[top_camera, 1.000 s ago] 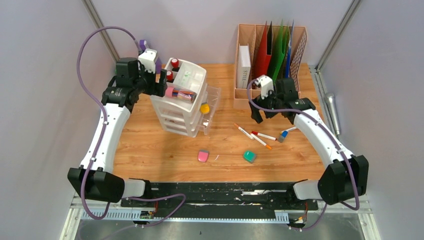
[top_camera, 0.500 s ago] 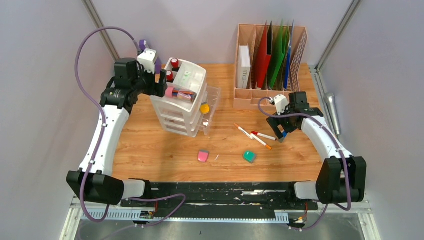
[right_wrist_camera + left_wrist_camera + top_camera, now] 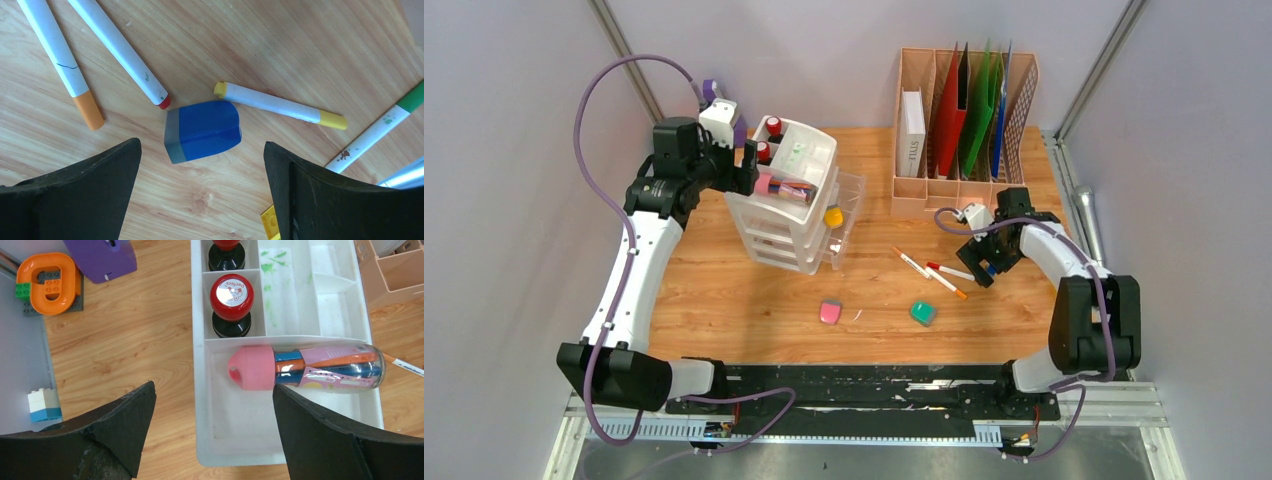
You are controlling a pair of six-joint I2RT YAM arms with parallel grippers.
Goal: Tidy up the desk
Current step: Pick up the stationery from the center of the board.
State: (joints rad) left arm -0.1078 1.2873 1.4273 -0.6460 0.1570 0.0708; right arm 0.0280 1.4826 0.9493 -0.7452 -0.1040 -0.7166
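Lettering: red stamp (image 3: 230, 292) cap reads "Perfect"; it stands in a white tray (image 3: 210, 440) compartment, beside a pink-capped pen tube (image 3: 305, 367). Light wood-grain plank table (image 3: 724, 290) sits between grey walls, markers (image 3: 944, 275) loose on its right. Both spread, nothing held: left tool (image 3: 212, 395) above tray, right tool (image 3: 201, 146) straddling blue eraser (image 3: 202, 130).

Near left: desk (image 3: 714, 300) bare wood, open passage.
Far left: white plastic drawer unit (image 3: 774, 240) blocks; its open drawer juts right.
Far right: tan slotted file rack (image 3: 924, 205) closes the back.
Right centre: white marker pens (image 3: 117, 47) crowd a blue-and-grey eraser (image 3: 202, 131), just beside it.
Near centre: pink block (image 3: 830, 312), green block (image 3: 923, 313), well apart.
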